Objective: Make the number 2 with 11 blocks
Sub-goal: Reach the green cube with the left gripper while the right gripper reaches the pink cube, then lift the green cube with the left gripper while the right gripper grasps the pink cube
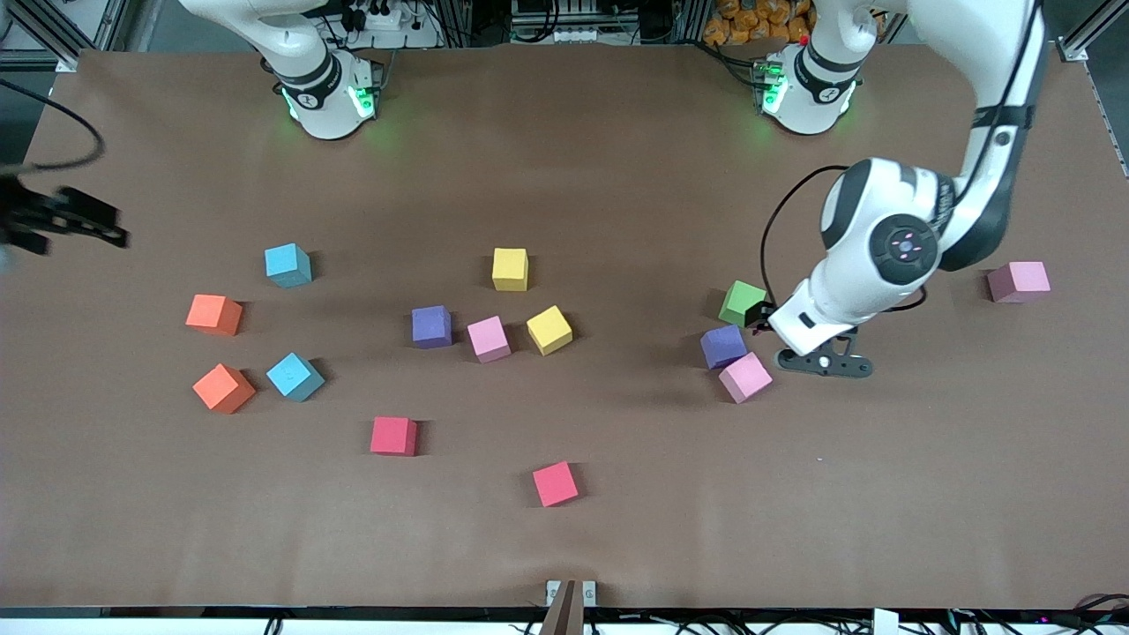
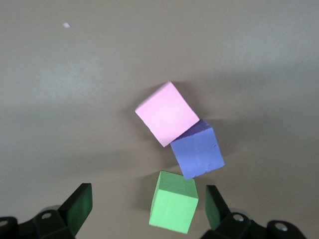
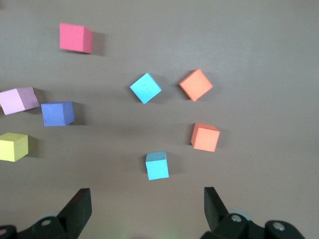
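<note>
The left gripper (image 2: 147, 211), jaws spread wide, is held over the green block (image 2: 173, 201); at its 1 o'clock the purple block (image 2: 198, 150) touches a pink block (image 2: 167, 113), so it could be knocked during descent. The right gripper (image 3: 147, 209), likewise open, moves above the light blue blocks (image 3: 157, 165).

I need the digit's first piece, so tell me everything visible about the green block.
The green block is a small matte cube with plain, unmarked faces that look like foam. It sits flat on the brown table toward the left arm's end, turned at an angle. Nothing grips it: the open left tool hangs well above it, fingers either side. The purple block lies close beside it, nearer the front camera; whether the two touch cannot be told.
</note>
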`<control>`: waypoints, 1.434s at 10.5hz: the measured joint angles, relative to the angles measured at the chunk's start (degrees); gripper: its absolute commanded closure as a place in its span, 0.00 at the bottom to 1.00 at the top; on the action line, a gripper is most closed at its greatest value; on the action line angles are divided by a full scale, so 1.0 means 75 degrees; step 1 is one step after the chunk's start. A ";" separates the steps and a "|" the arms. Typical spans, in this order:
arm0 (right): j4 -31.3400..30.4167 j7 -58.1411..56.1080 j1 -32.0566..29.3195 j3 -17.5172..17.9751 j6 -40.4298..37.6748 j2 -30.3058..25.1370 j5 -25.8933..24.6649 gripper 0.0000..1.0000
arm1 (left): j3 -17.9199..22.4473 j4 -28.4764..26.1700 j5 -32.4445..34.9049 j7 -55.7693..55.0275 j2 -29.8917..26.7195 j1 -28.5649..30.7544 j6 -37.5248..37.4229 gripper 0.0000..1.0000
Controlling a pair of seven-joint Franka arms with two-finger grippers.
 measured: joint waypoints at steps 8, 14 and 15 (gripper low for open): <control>0.0149 0.0391 0.0965 0.0017 0.3549 0.3200 0.1344 0.00 | -0.0302 -0.1180 0.0185 0.2990 0.0220 -0.0036 0.1138 0.00; 0.1808 0.2303 0.1268 0.0027 0.4797 0.5401 0.1373 0.00 | -0.0461 -0.2178 -0.0402 0.2988 0.0107 -0.0014 0.2201 0.00; 0.1944 0.2531 0.1418 0.0027 0.5074 0.5650 0.1375 0.00 | -0.0461 -0.2239 -0.0402 0.2988 0.0107 -0.0013 0.2309 0.00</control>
